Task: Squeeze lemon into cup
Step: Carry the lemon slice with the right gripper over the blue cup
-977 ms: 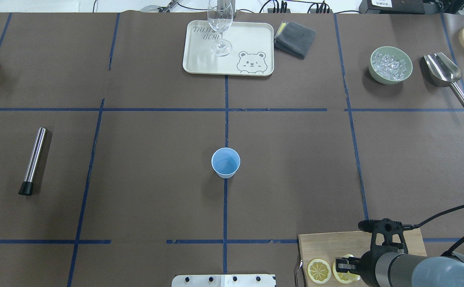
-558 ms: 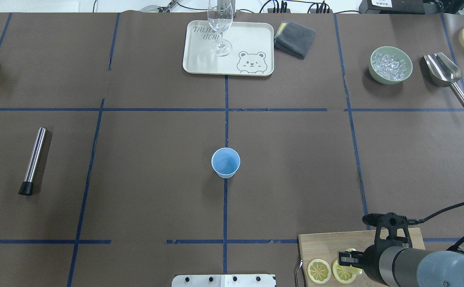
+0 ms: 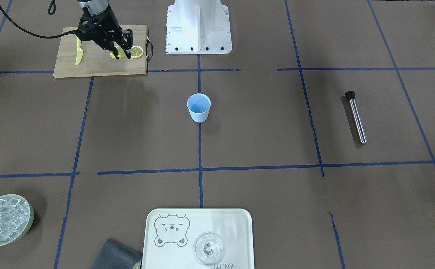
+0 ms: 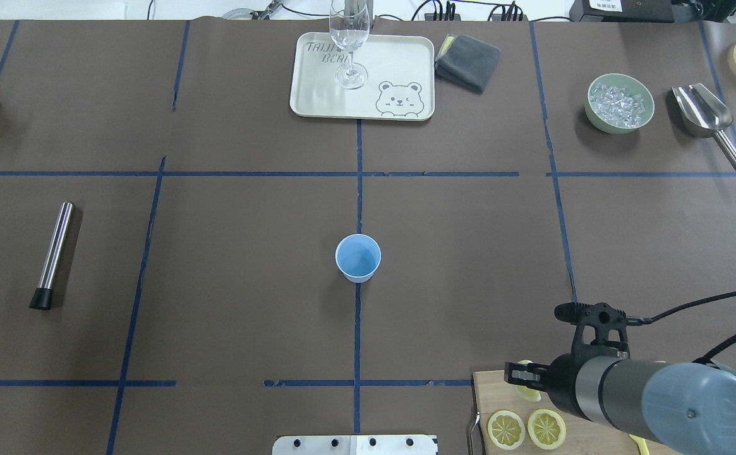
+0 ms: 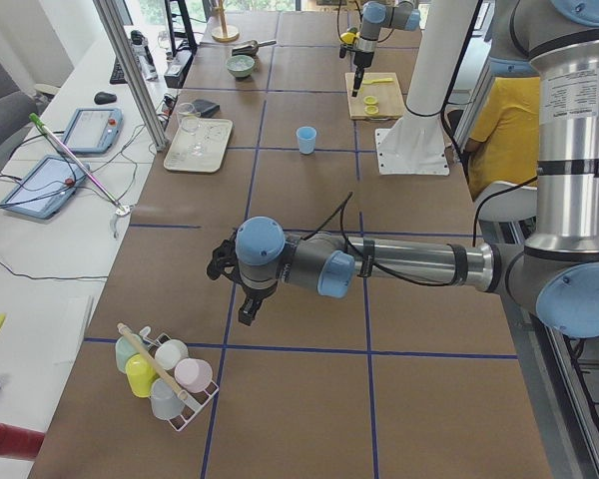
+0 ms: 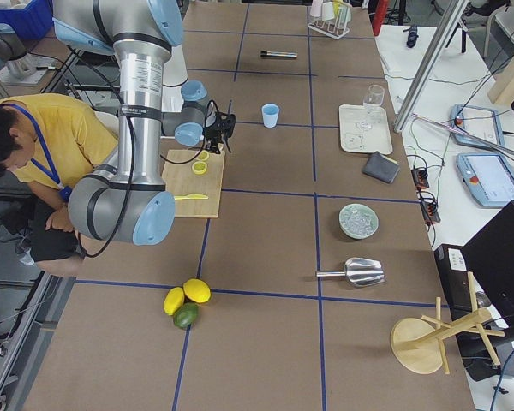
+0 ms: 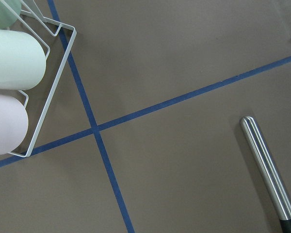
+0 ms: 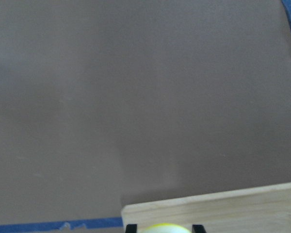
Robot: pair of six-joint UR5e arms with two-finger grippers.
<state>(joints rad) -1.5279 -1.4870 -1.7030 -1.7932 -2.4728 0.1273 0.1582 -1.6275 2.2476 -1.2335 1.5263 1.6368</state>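
Two spare lemon slices (image 4: 506, 430) are lying flat on the near part of the wooden cutting board (image 4: 494, 392), at the table's edge on the robot's right. A yellow knife (image 3: 78, 52) is lying on the same board, toward its right side. Just past the slices, the right gripper (image 4: 522, 376) is clamping a third lemon slice (image 4: 530, 392) on edge over the board's far left corner. In the wrist view the yellow rind is showing between two black fingertips (image 8: 198, 228), with the board's far edge just beyond.

Farther out, well apart from the board, the light-blue cup (image 4: 358, 257) is standing upright on the centre tape line. Level with it, far to the left, a steel muddler (image 4: 54, 253) is lying on the brown paper. The left gripper (image 5: 246, 314) is hanging over the table's left end, near a wire rack of cups (image 5: 165, 374). It is showing only in the side view, so how far it is open cannot be told.

At the far edge, a cream bear-print tray (image 4: 399, 63) is carrying an upright wine glass (image 4: 349, 31). A folded grey cloth (image 4: 467, 62) is sitting just beside the tray. Farther right, a pale-green bowl of ice (image 4: 590, 104) is standing near a steel scoop (image 4: 702, 110).
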